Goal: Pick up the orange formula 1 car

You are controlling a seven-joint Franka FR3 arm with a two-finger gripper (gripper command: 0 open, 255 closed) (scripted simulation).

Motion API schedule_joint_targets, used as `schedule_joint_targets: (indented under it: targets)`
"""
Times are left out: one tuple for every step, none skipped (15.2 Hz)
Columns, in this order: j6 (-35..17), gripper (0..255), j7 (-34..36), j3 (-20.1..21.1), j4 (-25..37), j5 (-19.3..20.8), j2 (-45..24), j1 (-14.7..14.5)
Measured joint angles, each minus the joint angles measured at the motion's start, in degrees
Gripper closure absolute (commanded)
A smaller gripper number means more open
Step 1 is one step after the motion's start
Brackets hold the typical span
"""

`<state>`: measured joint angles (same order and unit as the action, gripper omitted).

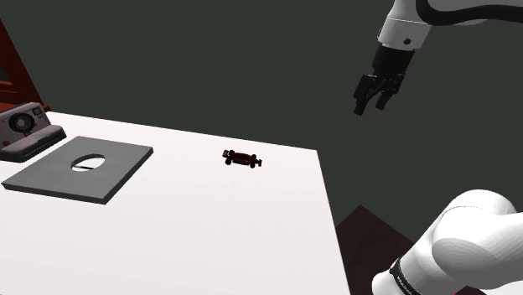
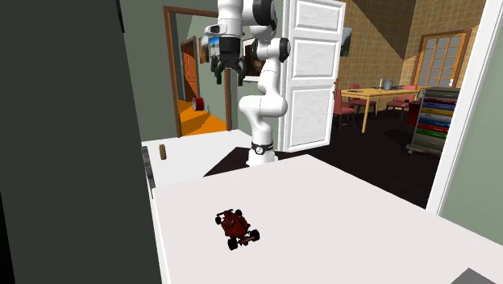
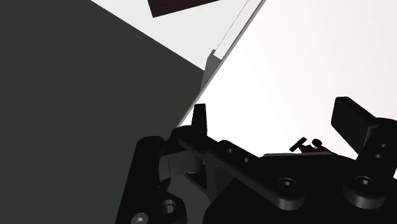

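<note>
Your gripper [image 1: 372,107] has its fingers spread, holding nothing; the car [image 1: 242,158] lies on the table [image 1: 209,243], well below them.

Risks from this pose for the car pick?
1. The hand hangs open, high and well off to the side of the car; a long approach leaves room for misalignment.
2. The car is small, low and wheeled; an uneven touch may roll it across the table.

The arm [image 2: 263,106] is glossy white, with rounded links and dark bands at the joints. Its hand [image 1: 372,107] is all black and blocky, with round screws [image 3: 287,184] showing.
</note>
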<state>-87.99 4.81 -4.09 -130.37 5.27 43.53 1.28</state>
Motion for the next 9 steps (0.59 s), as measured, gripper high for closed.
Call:
schedule_joint_targets:
  targets:
    - [0.0, 0, 0.0, 0.0, 0.0, 0.0, 0.0, 0.0]
    - [-0.6, 0, -0.2, 0.0, 0.4, 0.0, -1.1, -0.2]
    - [-1.5, 0, -0.5, 0.1, 0.4, 0.0, -2.4, -0.5]
    - [-2.6, 0, -0.9, 0.0, 0.4, 0.0, -3.9, -0.8]
    - [-3.6, 0, -1.4, 0.0, 1.1, 0.0, -5.9, -1.2]
    - [-4.6, 0, -1.7, 0.2, 1.9, -0.1, -8.2, -1.6]
    - [-6.0, 0, -2.2, 0.2, 2.4, -0.1, -10.5, -2.0]
    - [-6.8, 0, -2.8, 0.1, 3.4, -0.1, -12.6, -2.3]
    - [-7.7, 0, -3.4, 0.1, 4.2, 0.0, -14.8, -2.6]
